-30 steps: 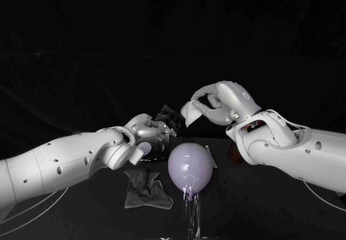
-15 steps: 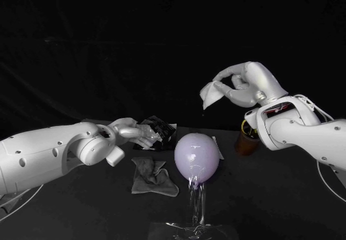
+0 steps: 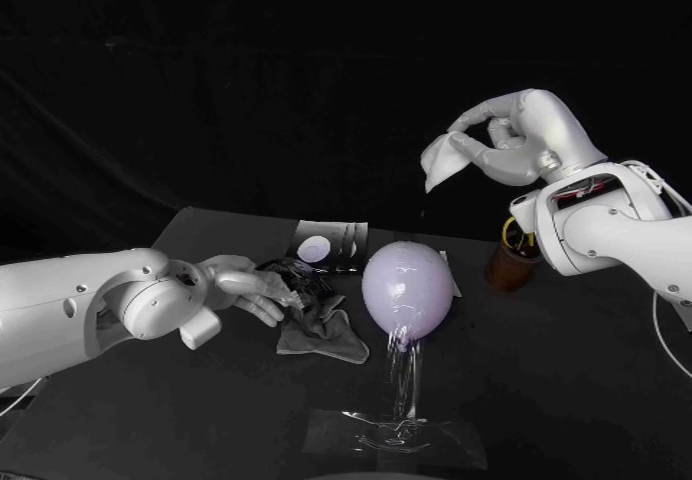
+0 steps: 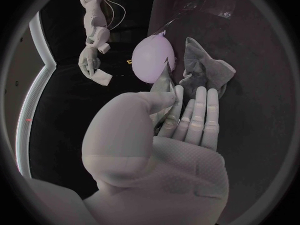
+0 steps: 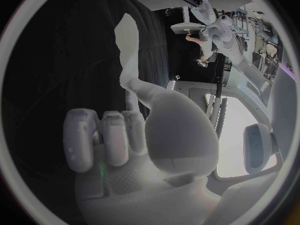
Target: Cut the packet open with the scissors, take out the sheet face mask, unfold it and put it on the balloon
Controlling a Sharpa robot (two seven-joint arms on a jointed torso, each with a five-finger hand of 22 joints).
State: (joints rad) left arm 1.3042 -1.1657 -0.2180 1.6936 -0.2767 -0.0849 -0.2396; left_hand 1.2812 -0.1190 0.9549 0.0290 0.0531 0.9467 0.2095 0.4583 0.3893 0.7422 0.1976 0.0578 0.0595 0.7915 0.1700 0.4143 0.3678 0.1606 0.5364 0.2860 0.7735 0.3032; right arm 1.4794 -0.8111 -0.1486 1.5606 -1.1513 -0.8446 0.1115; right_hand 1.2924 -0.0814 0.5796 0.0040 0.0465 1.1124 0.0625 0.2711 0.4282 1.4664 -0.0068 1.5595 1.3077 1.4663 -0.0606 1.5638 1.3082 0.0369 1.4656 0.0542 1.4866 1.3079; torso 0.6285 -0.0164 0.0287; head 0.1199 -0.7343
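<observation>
High at the right in the head view, my right hand pinches the folded white sheet mask, which hangs down from its fingers above and to the right of the balloon. The right wrist view shows the mask as a pale strip rising from the pinch of that hand. The pale purple balloon stands on a clear stem. Low at the left, my left hand holds the dark packet above the table, beside a grey cloth. In the left wrist view its thumb presses the packet against its fingers.
A crumpled grey cloth lies left of the balloon. The clear stand's base sits near the front. A brown container stands behind the balloon on the right. A pale disc and packet pieces lie at the back.
My right hand still holds the mask at about the same height. My left hand has moved across with the packet toward the cloth. The head view itself has shifted.
</observation>
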